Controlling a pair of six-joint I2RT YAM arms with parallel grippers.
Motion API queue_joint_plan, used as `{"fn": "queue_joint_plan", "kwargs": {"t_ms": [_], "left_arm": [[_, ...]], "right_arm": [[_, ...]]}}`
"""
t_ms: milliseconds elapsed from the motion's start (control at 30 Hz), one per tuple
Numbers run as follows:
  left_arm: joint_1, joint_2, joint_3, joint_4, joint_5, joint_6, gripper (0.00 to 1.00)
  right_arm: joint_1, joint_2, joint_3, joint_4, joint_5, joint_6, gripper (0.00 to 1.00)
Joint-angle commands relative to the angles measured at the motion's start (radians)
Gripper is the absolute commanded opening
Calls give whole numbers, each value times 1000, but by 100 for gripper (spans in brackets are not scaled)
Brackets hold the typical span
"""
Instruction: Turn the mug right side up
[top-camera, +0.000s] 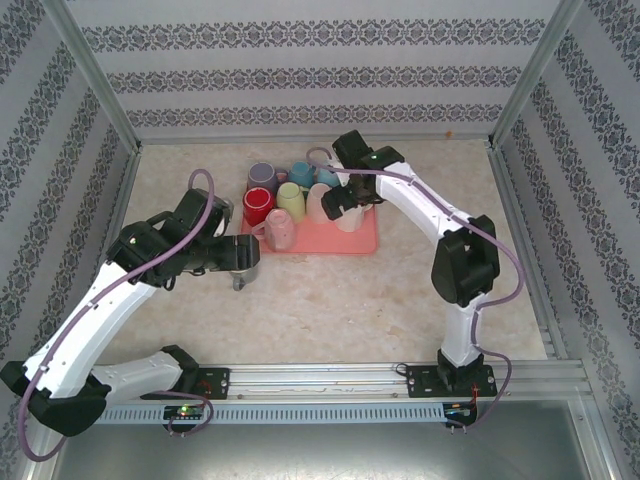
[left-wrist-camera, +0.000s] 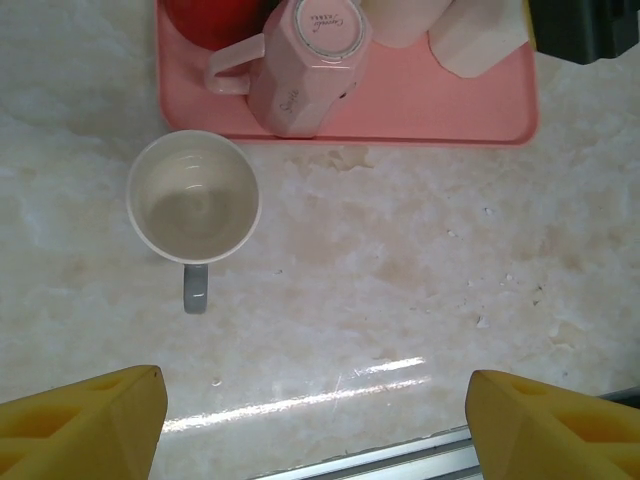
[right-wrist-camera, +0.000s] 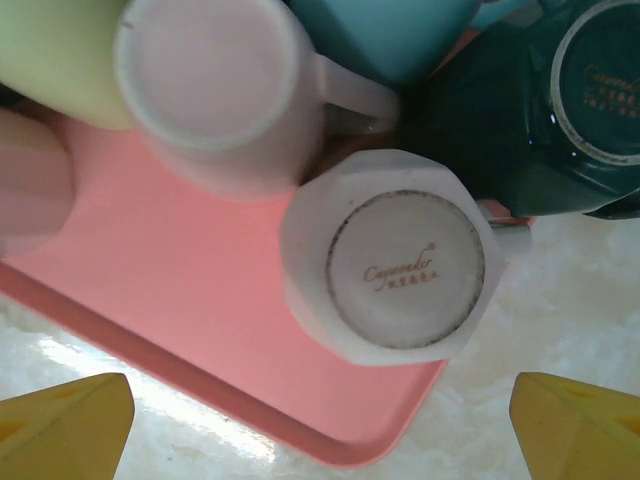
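Note:
A white mug (left-wrist-camera: 193, 197) with a grey handle stands upright on the table, mouth up, just in front of the pink tray (left-wrist-camera: 420, 100). My left gripper (left-wrist-camera: 312, 400) hovers open above the table on the near side of this mug, nothing between its yellow fingertips (left-wrist-camera: 90, 420). In the top view the left gripper (top-camera: 228, 255) covers most of that mug. A white octagonal mug (right-wrist-camera: 400, 260) sits upside down at the tray's (right-wrist-camera: 200, 300) near right corner. My right gripper (right-wrist-camera: 320, 400) hangs open over it, apart from it.
On the tray (top-camera: 330, 243) stand several more upside-down mugs: pink (top-camera: 280, 230), red (top-camera: 257, 205), pale green (top-camera: 291, 200), purple (top-camera: 262, 177) and teal (top-camera: 301, 173). Patterned walls with metal posts close in the table. A metal rail (left-wrist-camera: 420, 455) runs along the near edge.

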Motion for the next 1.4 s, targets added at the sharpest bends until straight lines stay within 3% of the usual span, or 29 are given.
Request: {"fn": "queue_joint_plan", "kwargs": {"t_ms": [0, 267, 600, 800, 933, 1133, 1367], "left_arm": [[14, -1, -27, -18, 14, 23, 79], [25, 43, -8, -37, 22, 88, 79], [28, 28, -22, -46, -1, 127, 79], [28, 11, -33, -46, -12, 127, 79], [27, 6, -29, -43, -14, 124, 79], [28, -9, -37, -5, -18, 116, 79], [29, -54, -111, 195, 91, 113, 78]], "right_arm": [[-14, 50, 73, -31, 43, -14, 96], [-31, 160, 171, -55, 37, -3, 95], [-23, 212, 179, -42, 41, 38, 86], [-12, 214, 159, -39, 73, 59, 73], [-12, 170, 130, -31, 62, 99, 56], [-40, -1, 49, -16, -12, 277, 50], [-132, -245, -107, 22, -239, 702, 46]]}}
